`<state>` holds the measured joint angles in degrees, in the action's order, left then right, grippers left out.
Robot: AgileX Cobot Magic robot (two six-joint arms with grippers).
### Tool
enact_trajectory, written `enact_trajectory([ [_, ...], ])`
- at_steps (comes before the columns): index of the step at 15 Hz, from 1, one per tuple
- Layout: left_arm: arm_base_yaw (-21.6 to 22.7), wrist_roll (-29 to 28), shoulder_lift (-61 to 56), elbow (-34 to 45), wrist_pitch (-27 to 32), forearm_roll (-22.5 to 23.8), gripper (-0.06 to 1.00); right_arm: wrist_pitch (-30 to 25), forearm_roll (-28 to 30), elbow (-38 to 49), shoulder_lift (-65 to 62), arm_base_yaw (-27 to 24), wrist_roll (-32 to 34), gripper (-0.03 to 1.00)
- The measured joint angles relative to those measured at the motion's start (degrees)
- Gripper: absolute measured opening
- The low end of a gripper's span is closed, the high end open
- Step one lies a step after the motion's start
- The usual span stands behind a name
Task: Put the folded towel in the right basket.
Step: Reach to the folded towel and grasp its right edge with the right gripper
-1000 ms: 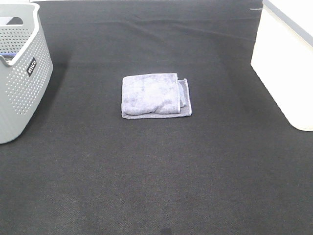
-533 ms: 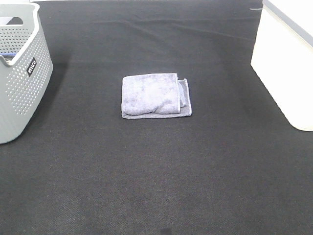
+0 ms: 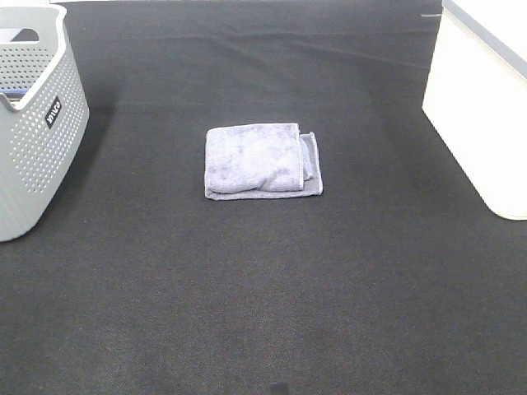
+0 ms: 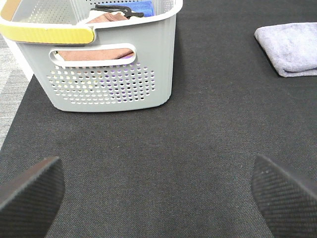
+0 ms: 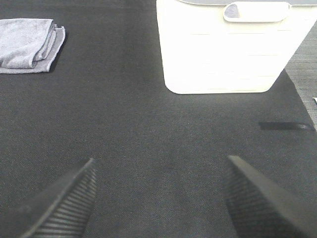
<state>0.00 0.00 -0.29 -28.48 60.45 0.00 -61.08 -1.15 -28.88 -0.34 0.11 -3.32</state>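
the folded lilac-grey terry towel (image 3: 262,160) lies flat in the middle of the black fabric-covered worktop (image 3: 263,296). it is well apart from the white solid plastic basket (image 3: 482,107) on the right and the grey perforated plastic basket (image 3: 37,132) on the left. the left fingers (image 4: 29,191) and right fingers (image 5: 260,203) are spread wide over the worktop, holding nothing.

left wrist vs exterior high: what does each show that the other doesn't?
Only left wrist: the left jaws, spread wide with nothing between them, plus a brown cloth inside the grey basket and a yellow strip on its rim. Only exterior high: the white basket at right, and the folded towel whole, lying mid-mat apart from both baskets. Both: the grey basket, the towel, the black mat.
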Motion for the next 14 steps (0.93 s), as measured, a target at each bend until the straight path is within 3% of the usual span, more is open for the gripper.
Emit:
enact_trajectory([
  [10, 0.00, 0.00, 0.00, 0.00, 0.00, 0.00, 0.97, 1.15, 1.15, -0.52, 2.12, 0.00, 0.52, 0.69],
  [14, 0.00, 0.00, 0.00, 0.00, 0.00, 0.00, 0.97, 16.21, 0.57, -3.61, 16.10, 0.00, 0.52, 0.69],
])
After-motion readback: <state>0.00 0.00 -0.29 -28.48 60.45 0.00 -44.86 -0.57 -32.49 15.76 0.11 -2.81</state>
